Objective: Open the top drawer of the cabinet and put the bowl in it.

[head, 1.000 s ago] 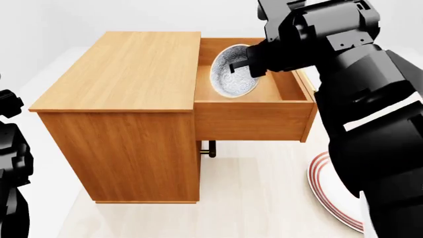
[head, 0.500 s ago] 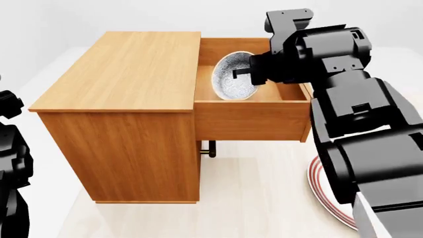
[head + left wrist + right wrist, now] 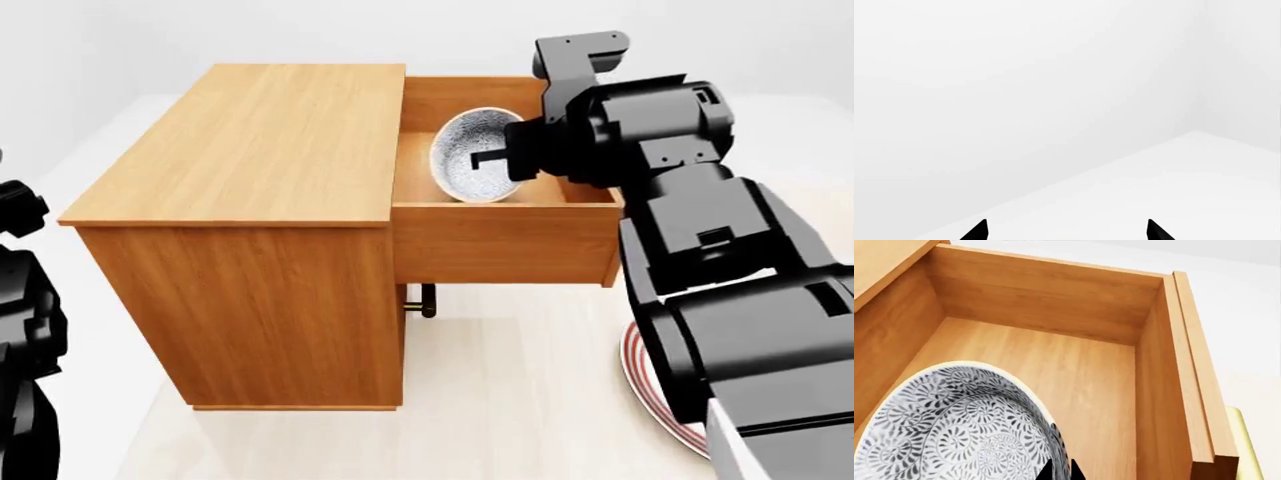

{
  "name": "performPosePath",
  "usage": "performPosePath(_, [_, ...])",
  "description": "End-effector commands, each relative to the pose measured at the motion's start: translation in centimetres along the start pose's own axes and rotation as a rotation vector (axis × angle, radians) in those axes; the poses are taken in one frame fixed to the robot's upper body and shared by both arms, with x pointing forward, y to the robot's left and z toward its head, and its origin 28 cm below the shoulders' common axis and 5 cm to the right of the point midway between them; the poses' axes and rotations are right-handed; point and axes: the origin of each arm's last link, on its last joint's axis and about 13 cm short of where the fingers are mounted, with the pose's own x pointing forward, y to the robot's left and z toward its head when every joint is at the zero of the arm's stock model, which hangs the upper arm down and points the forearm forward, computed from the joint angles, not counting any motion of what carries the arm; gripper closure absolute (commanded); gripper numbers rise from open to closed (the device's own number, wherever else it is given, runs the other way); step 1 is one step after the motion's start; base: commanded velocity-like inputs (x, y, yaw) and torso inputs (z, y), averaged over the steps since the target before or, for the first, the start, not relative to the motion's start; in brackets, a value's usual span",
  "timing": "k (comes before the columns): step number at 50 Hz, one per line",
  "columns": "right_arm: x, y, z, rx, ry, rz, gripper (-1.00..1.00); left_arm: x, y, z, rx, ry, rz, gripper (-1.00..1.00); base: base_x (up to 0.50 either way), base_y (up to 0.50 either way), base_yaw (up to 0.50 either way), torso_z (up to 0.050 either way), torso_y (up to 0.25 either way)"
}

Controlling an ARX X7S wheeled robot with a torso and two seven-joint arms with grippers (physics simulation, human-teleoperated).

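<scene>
The cabinet (image 3: 267, 140) is orange-brown wood, and its top drawer (image 3: 507, 240) stands pulled out to the right. The bowl (image 3: 474, 160), grey-patterned with a white rim, is tipped on edge inside the drawer box. My right gripper (image 3: 497, 160) is shut on its rim. In the right wrist view the bowl (image 3: 954, 425) fills the near corner of the drawer (image 3: 1074, 375), and the right gripper (image 3: 1057, 471) pinches the rim between its two black tips. My left gripper (image 3: 1066, 232) is open and faces only a white wall. The left arm (image 3: 20, 300) hangs at the left edge.
A wide white plate with red rings (image 3: 654, 390) lies on the pale floor, partly under my right arm. A lower drawer's dark handle (image 3: 424, 298) shows beneath the open drawer. The top drawer's brass handle (image 3: 1241, 440) sits on its outer front.
My right arm has drawn lower and nearer. The held bowl has sunk slightly deeper into the open drawer. The left arm has not moved.
</scene>
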Motion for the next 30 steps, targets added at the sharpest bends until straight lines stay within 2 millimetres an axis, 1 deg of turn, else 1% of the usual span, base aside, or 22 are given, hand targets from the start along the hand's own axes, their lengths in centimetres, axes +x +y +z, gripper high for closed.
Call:
performPosePath(1, [0.8, 0.3, -1.3, -0.005, 0.033, 0.01, 1.0, 0.0, -0.1, 0.3, -0.003, 0.0, -0.001, -1.0, 0.0, 0.0, 0.0, 0.0, 0.0])
performPosePath(7, [0.8, 0.4, -1.3, -0.023, 0.039, 0.023, 1.0, 0.0, -0.2, 0.5, -0.003, 0.001, -0.001, -1.0, 0.0, 0.0, 0.0, 0.0, 0.0])
performPosePath(8, [0.8, 0.4, -1.3, -0.024, 0.04, 0.028, -1.0, 0.0, -0.2, 0.5, -0.003, 0.001, -0.001, -1.0, 0.0, 0.0, 0.0, 0.0, 0.0])
performPosePath(17, [0.8, 0.4, -1.2, -0.045, 0.04, 0.032, -1.0, 0.1, -0.2, 0.5, -0.004, 0.001, -0.001, -1.0, 0.0, 0.0, 0.0, 0.0, 0.0])
performPosePath(22, [0.6, 0.2, -0.6, -0.083, -0.001, -0.002, -1.0, 0.1, -0.2, 0.5, -0.005, 0.001, -0.001, -1.0, 0.0, 0.0, 0.0, 0.0, 0.0])
performPosePath(28, [-0.7, -0.4, 2.2, -0.138, -0.146, -0.135, -1.0, 0.1, -0.1, 0.5, -0.006, 0.0, -0.004, -1.0, 0.0, 0.0, 0.0, 0.0, 0.0])
performPosePath(29, [-1.1, -0.6, 2.9, -0.15, -0.176, -0.159, -1.0, 0.1, -0.1, 0.5, -0.006, 0.0, -0.005, -1.0, 0.0, 0.0, 0.0, 0.0, 0.0])
performPosePath(30, [-1.9, -0.9, 4.1, -0.163, -0.222, -0.188, -1.0, 0.1, -0.1, 0.4, -0.006, 0.0, -0.005, -1.0, 0.0, 0.0, 0.0, 0.0, 0.0])
